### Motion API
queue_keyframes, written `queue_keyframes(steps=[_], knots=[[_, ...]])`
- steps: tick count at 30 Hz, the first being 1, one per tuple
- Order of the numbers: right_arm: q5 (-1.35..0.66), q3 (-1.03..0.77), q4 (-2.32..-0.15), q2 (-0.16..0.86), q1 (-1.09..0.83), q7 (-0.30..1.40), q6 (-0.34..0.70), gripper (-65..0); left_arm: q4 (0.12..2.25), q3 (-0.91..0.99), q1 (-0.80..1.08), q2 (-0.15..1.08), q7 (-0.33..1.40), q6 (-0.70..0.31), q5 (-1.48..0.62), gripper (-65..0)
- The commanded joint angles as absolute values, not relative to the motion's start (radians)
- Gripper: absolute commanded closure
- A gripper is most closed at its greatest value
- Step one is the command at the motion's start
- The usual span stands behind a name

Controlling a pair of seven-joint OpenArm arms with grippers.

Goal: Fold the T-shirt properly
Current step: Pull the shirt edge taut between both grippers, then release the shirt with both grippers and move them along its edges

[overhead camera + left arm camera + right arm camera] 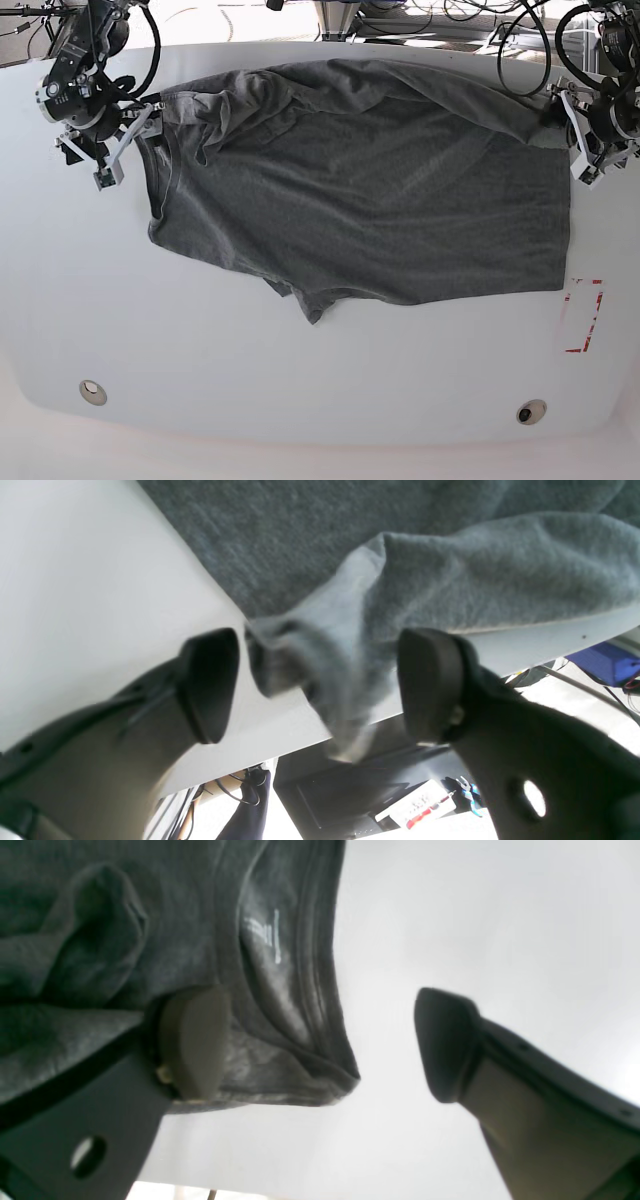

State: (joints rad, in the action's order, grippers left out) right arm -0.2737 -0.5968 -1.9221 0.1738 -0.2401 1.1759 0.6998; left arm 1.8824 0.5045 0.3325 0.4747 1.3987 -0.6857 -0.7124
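The T-shirt [370, 190] lies spread across the upper middle of the white table [250, 380], collar at frame left. The right gripper [320, 1045], upper left in the base view, has jaws apart beside the collar. The left gripper [317, 685], upper right, also gapes, with a blurred shirt corner between its fingers.

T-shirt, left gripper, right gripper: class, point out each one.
T-shirt [380, 200]: base view, middle of the spread fabric.
left gripper [317, 685]: left wrist view, gap between its open fingertips.
right gripper [320, 1045]: right wrist view, gap between its open fingertips.
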Motion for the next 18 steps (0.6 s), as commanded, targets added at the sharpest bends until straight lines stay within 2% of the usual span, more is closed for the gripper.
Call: queue_keyframes(steps=[1,12,18], knots=[[-0.280,-0.602,-1.937,0.185,-0.197,1.165,0.698,-57.5,1.900,0.510,0.325,0.498,1.396,-0.690,-0.727,-46.8],[-0.280,-0.601,-1.692,0.199,0.073,1.156,0.698,-57.5,1.900,0.513,0.209,0.495,1.396,-0.690,-0.728,-46.5],[-0.280,-0.593,-1.515,0.217,0.189,1.081,0.698,-57.5,1.900,0.552,0.117,0.490,1.396,-0.690,-0.728,-46.5]])
